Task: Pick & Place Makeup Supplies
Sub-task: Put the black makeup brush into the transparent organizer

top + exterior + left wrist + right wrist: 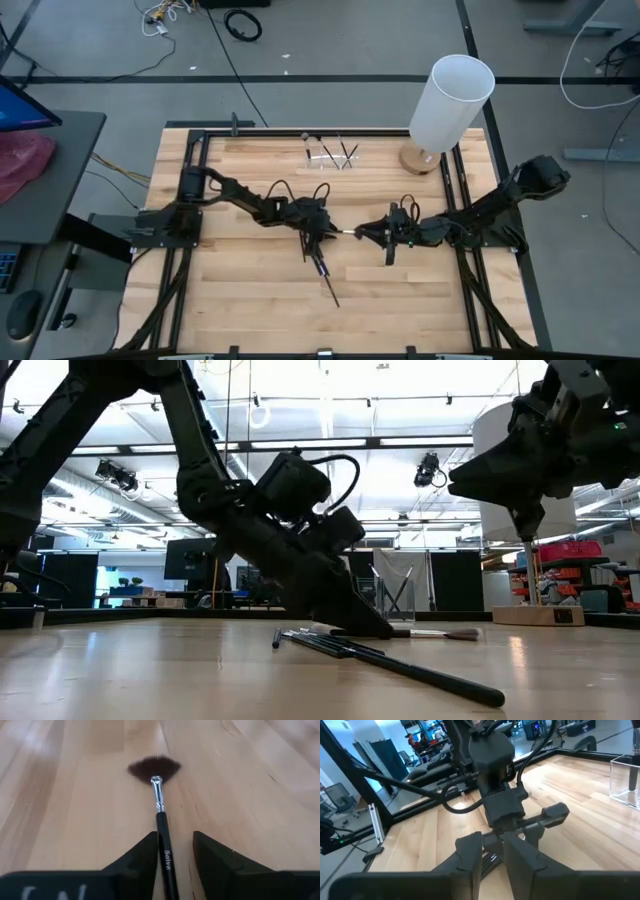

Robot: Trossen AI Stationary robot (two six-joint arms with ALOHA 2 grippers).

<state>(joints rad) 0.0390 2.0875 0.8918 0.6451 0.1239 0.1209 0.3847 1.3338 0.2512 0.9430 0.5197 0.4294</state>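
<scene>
The thin black-handled fan brush (161,825) lay flat on the pale, glossy wood-plank bench (230,300), near its middle. Its handle was slim, round and smooth, with the pale lettering "Solve" printed along it, and it narrowed into a bright silvery metal ferrule that flared into a flat, soft fan of dark brown bristles spread on the wood. The left hand (172,865), matte black with blocky wedge-shaped fingers (140,862), was down at the bench with its fingers apart, straddling the handle; the handle ran close along one finger, with a clear gap to the other.

Just in front of that hand, a loose cluster of thin black pencil-like sticks (322,270) lay on the bench, long and straight, one reaching out farther towards the front edge; in the low view they looked like glossy dark rods (400,668) lying nearly parallel.

The right hand (362,232) was above the bench beside the left one, its tips pointing at it, fingers (470,852) slightly apart with nothing between them.

At the back of the bench stood a small clear square holder (331,156) with a few thin dark sticks leaning inside, and beside it a tall, smooth white cylinder (450,103) on a round wooden base.
</scene>
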